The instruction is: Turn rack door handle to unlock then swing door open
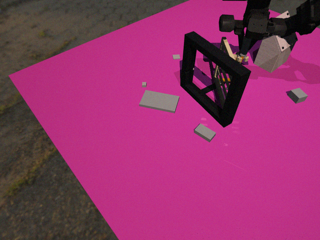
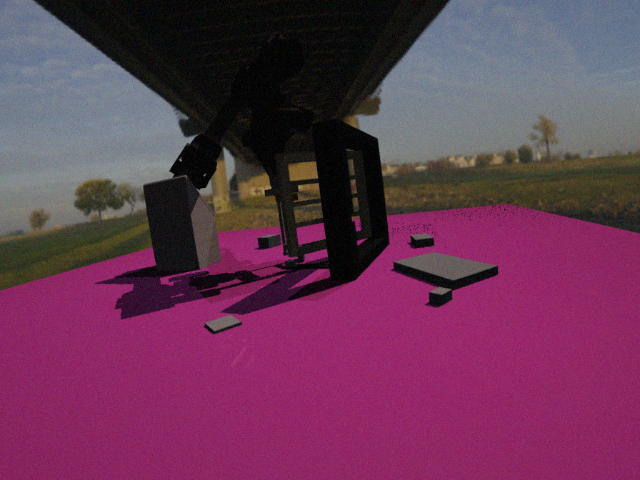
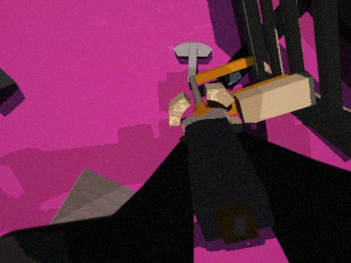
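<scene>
The black rack frame [image 1: 186, 60] [image 2: 336, 202] stands upright on the magenta table [image 1: 160, 170] [image 2: 320, 394]. Its slatted door [image 1: 228, 49] [image 2: 288, 223] [image 3: 328, 40] is swung partly out of the frame on the arm's side; the exact angle is unclear. My gripper [image 1: 242, 45] [image 2: 271, 167] [image 3: 212, 145] is shut on the dark upright handle [image 3: 228, 178], near the door's free edge. Below it, a thin grey rod [image 3: 197, 91] runs down past orange brackets to a grey foot [image 3: 193, 50]. How far the handle is turned is unclear.
A large grey angular block [image 1: 271, 53] [image 2: 178, 223] stands below the arm's lower end. A flat slab [image 1: 159, 101] [image 2: 446, 267] and smaller grey blocks [image 1: 204, 132] [image 1: 297, 95] [image 2: 223, 323] lie around the frame.
</scene>
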Controlling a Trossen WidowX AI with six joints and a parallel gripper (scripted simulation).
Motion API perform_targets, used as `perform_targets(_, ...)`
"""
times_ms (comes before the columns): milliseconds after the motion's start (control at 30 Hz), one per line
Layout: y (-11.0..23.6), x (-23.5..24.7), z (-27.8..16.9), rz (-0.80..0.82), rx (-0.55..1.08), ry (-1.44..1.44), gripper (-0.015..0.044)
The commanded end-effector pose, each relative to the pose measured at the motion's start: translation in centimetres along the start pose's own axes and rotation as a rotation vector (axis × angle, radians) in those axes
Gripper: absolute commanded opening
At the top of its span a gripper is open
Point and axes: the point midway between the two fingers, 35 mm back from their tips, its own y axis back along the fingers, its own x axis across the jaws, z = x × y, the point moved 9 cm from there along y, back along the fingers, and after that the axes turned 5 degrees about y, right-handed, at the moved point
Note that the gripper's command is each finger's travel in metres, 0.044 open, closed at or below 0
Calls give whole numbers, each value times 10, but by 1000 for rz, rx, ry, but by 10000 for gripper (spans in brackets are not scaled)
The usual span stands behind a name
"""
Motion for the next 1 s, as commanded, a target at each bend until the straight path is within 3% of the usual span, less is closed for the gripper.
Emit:
perform_targets(0,0,8,3,-1,-5,-66,8)
perform_targets(967,0,68,40,3,-6,-509,8)
